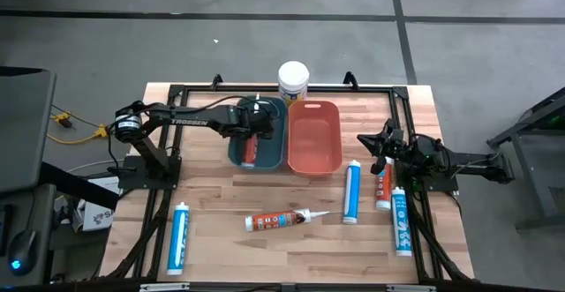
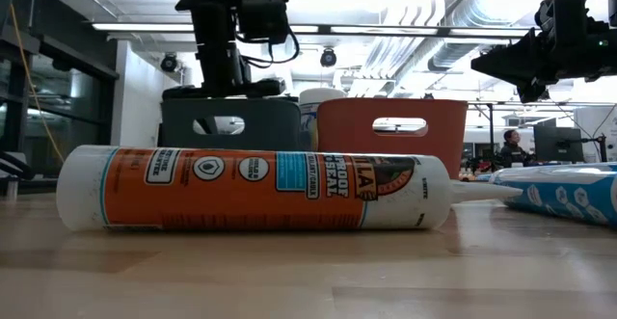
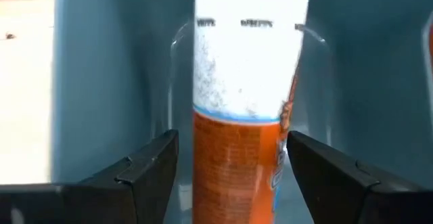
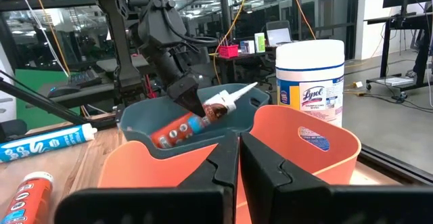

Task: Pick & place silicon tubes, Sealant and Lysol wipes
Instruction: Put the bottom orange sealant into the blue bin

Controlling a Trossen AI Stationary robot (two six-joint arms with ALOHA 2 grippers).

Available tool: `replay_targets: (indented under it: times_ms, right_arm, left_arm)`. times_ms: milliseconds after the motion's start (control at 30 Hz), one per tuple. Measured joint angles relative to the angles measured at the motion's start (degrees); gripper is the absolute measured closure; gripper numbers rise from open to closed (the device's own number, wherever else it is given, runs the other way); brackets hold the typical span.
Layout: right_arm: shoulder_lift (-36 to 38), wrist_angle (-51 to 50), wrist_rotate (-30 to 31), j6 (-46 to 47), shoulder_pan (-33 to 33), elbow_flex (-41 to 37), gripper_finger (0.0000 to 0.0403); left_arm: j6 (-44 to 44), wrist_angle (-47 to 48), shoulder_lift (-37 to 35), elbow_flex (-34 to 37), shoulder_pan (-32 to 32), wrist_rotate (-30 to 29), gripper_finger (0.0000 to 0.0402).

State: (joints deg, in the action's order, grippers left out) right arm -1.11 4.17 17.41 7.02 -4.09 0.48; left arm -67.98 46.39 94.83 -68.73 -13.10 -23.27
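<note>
An orange and white sealant tube (image 3: 237,116) lies slanted in the teal bin (image 1: 237,151). Its nozzle (image 4: 238,91) rises over the back wall. My left gripper (image 3: 233,149) hangs over it, pointing steeply down, open, one finger on each side of the tube with a gap. The Lysol wipes (image 1: 293,82) stand upright on the table behind the two bins. Several more tubes lie on the table, among them an orange one (image 1: 282,219) and a blue-and-white one (image 1: 351,190). My right gripper (image 4: 238,156) waits shut at the table's right side.
A blue-and-white tube (image 1: 179,237) lies near the front left. An orange tube (image 1: 383,184) and another blue-and-white one (image 1: 402,221) lie at the right, close under my right arm. The coral bin holds nothing. A black frame runs round the table's edge.
</note>
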Motion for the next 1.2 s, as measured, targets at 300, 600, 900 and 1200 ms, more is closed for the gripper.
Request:
replay_targets:
  times_ms: [300,600,900,1200]
  right_arm:
    - [-0.01,0.00,0.00,0.00,0.01,-0.01,0.0391]
    - [-0.01,0.00,0.00,0.00,0.00,-0.01,0.0391]
    - [-0.01,0.07,0.00,0.00,-0.01,-0.01,0.0391]
    - [0.00,0.10,0.00,-0.01,0.01,0.00,0.0391]
  left_arm:
    - [2.18,-2.61,-0.44,0.01,0.40,-3.80,0.0162]
    - [18.55,2.37,-1.99,-7.54,2.47,-8.72,0.0192]
    - [30.68,8.07,-2.01,-18.86,8.08,-7.59,0.0274]
    - [33.38,13.91,-2.01,-20.52,16.98,-4.35,0.0393]
